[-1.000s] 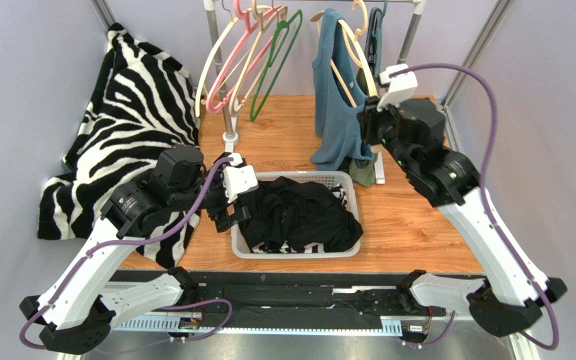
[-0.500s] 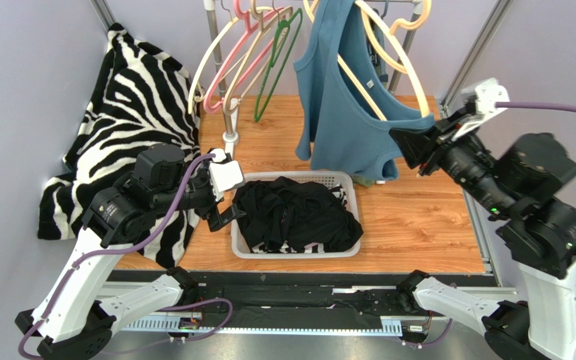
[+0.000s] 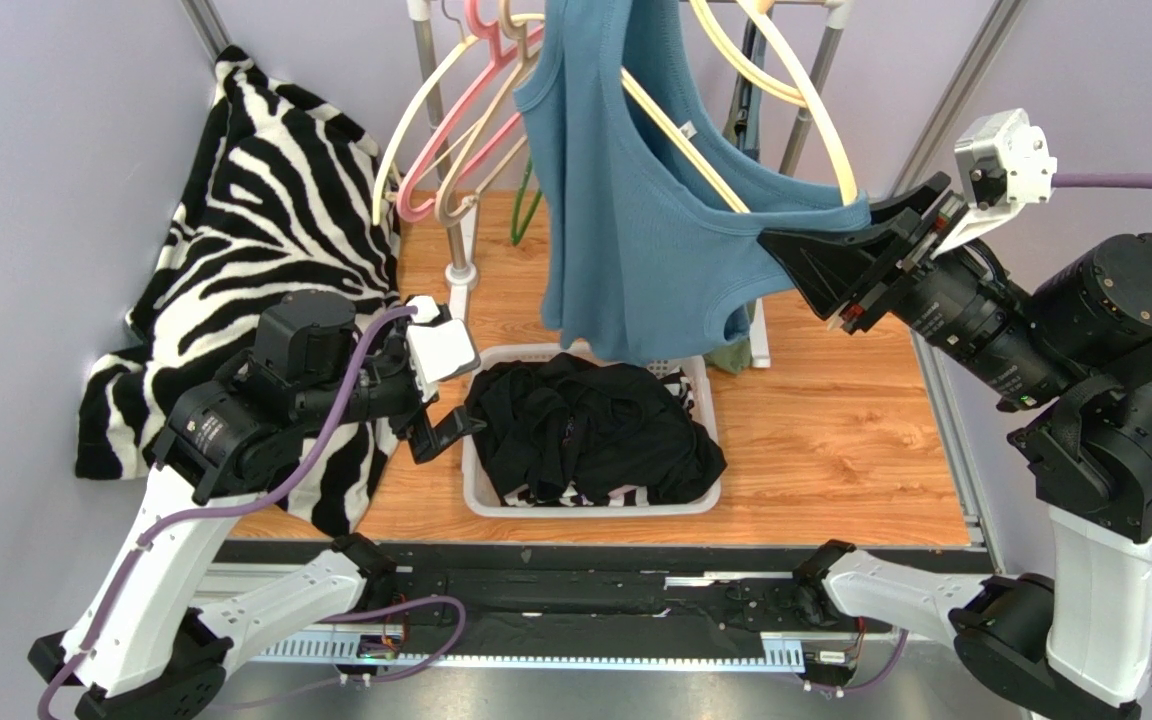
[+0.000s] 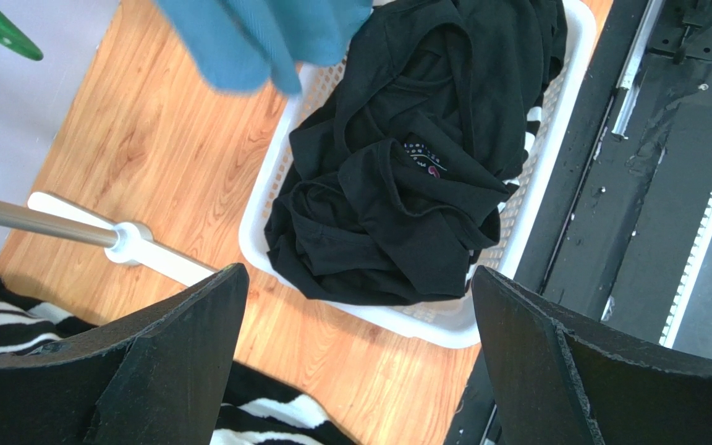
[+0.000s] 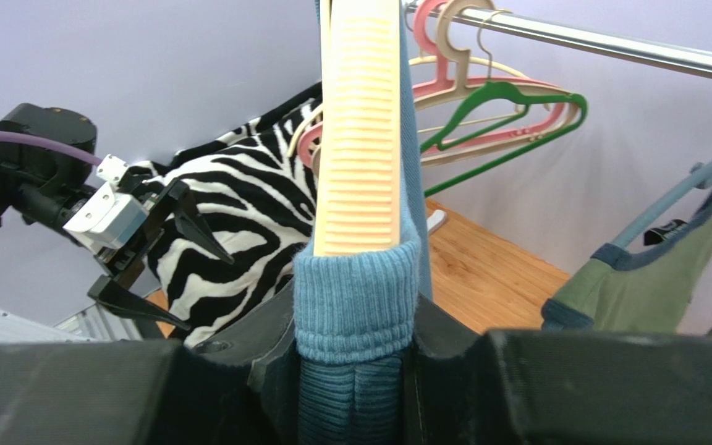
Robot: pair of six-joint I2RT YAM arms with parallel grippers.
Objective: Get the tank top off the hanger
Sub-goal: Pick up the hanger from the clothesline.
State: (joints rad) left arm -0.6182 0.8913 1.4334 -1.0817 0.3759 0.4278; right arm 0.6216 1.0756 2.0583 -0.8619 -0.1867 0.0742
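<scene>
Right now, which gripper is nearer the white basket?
Left. The left gripper hovers open just left of the basket; the right gripper is raised off to its right, gripping the tank top.

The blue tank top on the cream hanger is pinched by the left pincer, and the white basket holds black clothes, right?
No, the right pincer pinches the blue tank top on the cream plastic hanger; the right wrist view shows it. The white mesh basket does hold black clothes.
</scene>
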